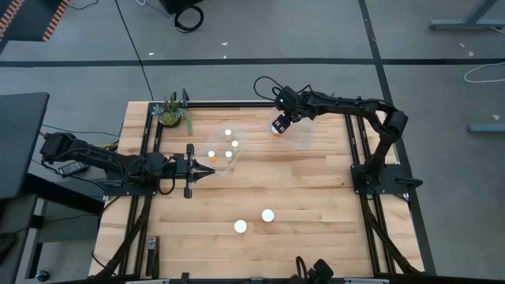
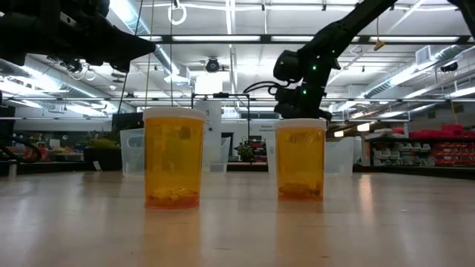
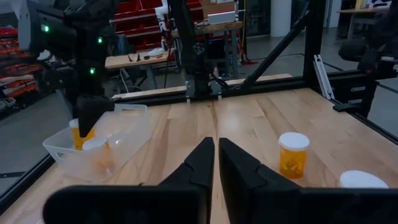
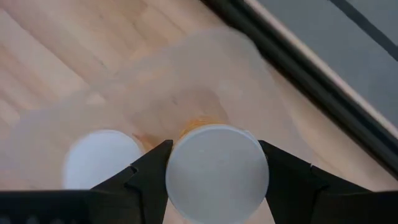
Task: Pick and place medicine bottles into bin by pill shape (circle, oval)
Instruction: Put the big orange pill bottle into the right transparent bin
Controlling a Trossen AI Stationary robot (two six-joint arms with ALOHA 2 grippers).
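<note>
My right gripper (image 1: 280,126) is shut on a medicine bottle (image 4: 216,171) with a white cap and amber body, above a clear bin (image 1: 304,136) at the table's far right. A second bottle (image 4: 102,158) stands in that bin. Another clear bin (image 1: 213,140) holds several bottles (image 1: 229,132). Two more bottles (image 1: 267,214) (image 1: 241,226) stand upright on the table near its front edge. My left gripper (image 1: 193,170) hovers shut at the left, beside the second bin, touching nothing. My right gripper pinches the bottle between its two fingers at opposite sides of the white cap (image 4: 177,171). The fingers (image 4: 146,177) come from above, slanting steeply down. The bottle hangs upright below them, its amber body (image 3: 81,135) down within the bin's walls; whether it touches the floor is hidden.
A green potted plant (image 1: 171,112) stands at the far left corner. Black frame rails (image 1: 237,103) run along the table's far edge and sides. Bare wood lies between the bins and the two front bottles.
</note>
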